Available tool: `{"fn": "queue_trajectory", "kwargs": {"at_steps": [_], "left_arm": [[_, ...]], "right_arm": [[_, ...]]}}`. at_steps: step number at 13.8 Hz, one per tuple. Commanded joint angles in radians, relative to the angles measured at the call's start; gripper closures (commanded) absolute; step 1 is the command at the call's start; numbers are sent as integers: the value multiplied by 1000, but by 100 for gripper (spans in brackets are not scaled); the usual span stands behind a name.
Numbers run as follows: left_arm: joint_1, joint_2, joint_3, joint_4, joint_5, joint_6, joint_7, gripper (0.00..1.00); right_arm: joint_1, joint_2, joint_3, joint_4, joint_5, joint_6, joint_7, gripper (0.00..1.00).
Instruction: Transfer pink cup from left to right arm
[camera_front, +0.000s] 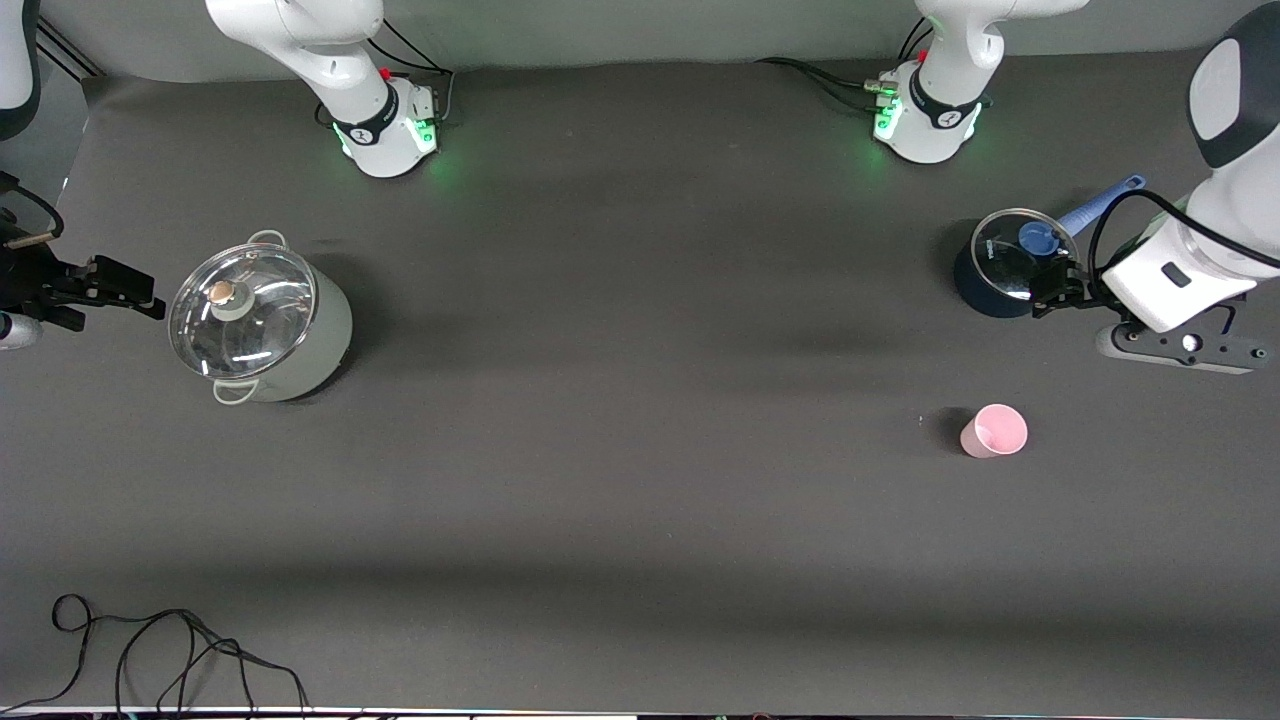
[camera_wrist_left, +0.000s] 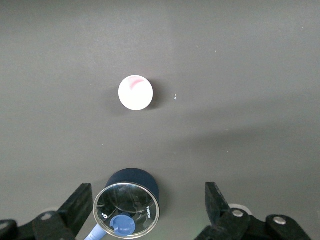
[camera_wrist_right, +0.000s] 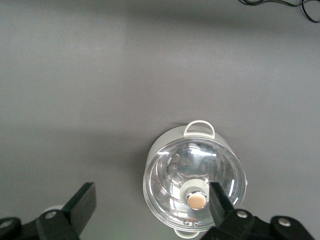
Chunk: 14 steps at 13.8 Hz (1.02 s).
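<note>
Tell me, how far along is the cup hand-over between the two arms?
Nothing looks done yet. The pink cup stands upright on the table, untouched, toward the left arm's end. In hand: nothing. The left pincer hangs open by the dark blue pot, and the right pincer waits open beside the grey lidded pot. Left: the pick-up, the pass and the right arm's take.

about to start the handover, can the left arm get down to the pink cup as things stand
Probably yes. The left gripper hangs open above the small blue pot, and the pink cup stands upright alone on bare table, nearer the front camera, with nothing between them.
</note>
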Motion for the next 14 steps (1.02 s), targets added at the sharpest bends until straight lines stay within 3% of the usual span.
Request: {"fn": "queue_trajectory", "kwargs": {"at_steps": [1,14], "left_arm": [[7,-24,-2,-24,-14,3,10,0],[53,-6,-2,-23,-14,-6,27,0]], "right_arm": [[2,-12,-3,5,-14,-16,-22,0],[2,-12,-5,16,-12,-20,-19,0]]}}
